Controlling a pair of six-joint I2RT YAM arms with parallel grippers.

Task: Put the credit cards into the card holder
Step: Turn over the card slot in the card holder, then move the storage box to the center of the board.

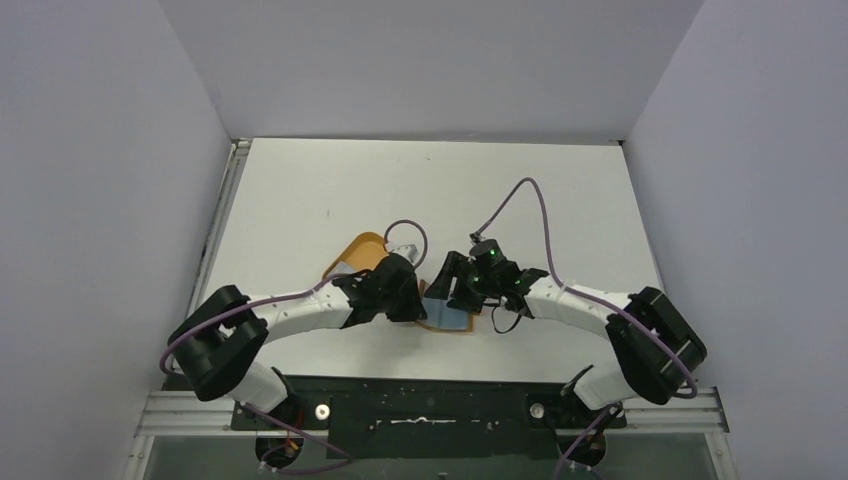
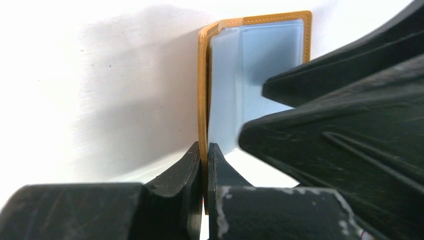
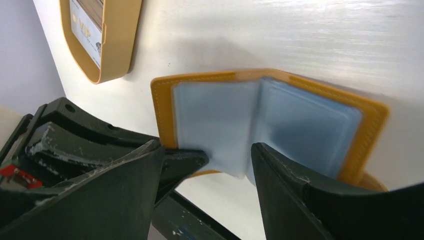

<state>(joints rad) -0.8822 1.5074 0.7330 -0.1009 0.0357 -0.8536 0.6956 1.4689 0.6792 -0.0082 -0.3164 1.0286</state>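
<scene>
Overhead, front-centre of the table [image 1: 330, 190]: the card holder [image 1: 447, 318] lies open between both grippers. The left gripper [image 1: 408, 300] is at its left edge and the right gripper [image 1: 458, 295] is over it. An orange tray [image 1: 365, 243] sits just behind the left gripper, with a light blue credit card [image 1: 347, 268] inside.

Left wrist: fingers pressed together on the holder's tan edge, that flap tilted up. The clear sleeves [image 2: 250, 65] face the right gripper.

Right wrist: jaws spread, nothing held, either side of a blurred sleeve leaf. The spine runs away from the camera. The tray is up-left, apart from the holder.

Judgement: the card lies left of the holder, past the occupied left arm. The free right arm would have to reach across.
</scene>
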